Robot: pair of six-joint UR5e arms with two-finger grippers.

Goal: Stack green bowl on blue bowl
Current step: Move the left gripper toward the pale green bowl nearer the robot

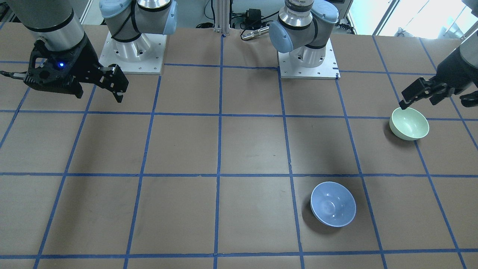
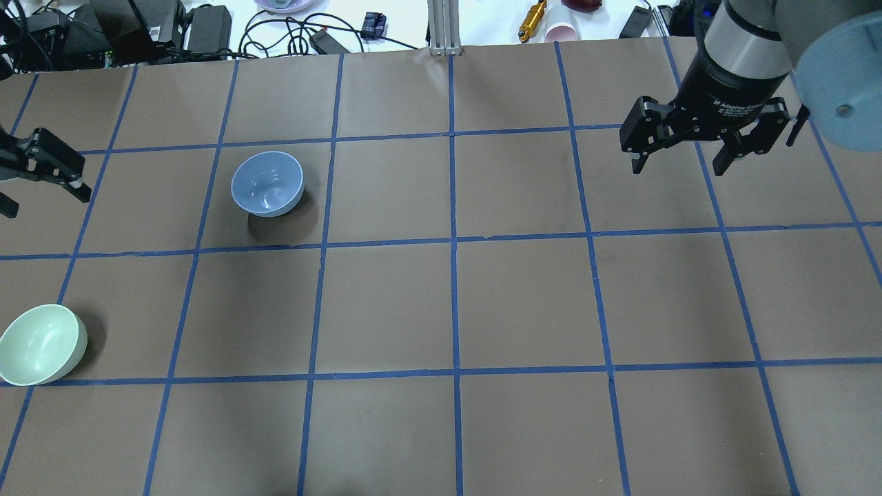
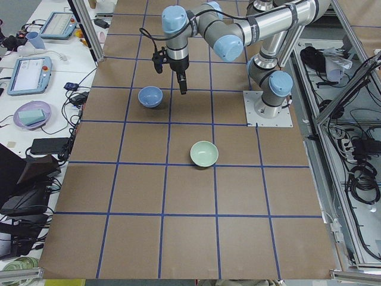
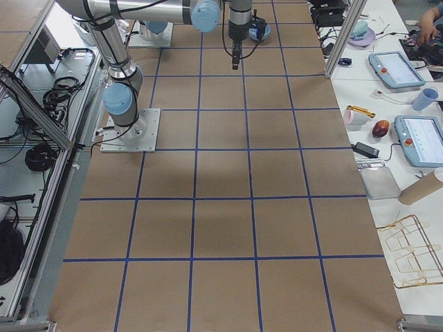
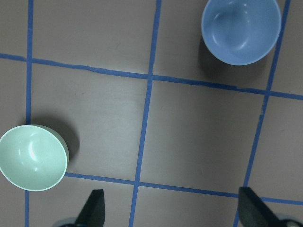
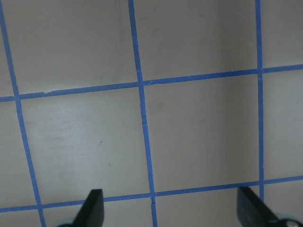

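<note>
The pale mint-green bowl stands upright at the left edge of the overhead view, and it also shows in the front view and the left wrist view. The periwinkle-blue bowl stands upright, about two grid squares from it. My left gripper is open and empty, held high above the table beside the green bowl and touching neither bowl. My right gripper is open and empty, high over the table's other side.
The table is brown with a blue tape grid. Both arm bases stand at the robot's edge. Cables, a cup and small gear lie beyond the far edge. The right wrist view shows only bare grid.
</note>
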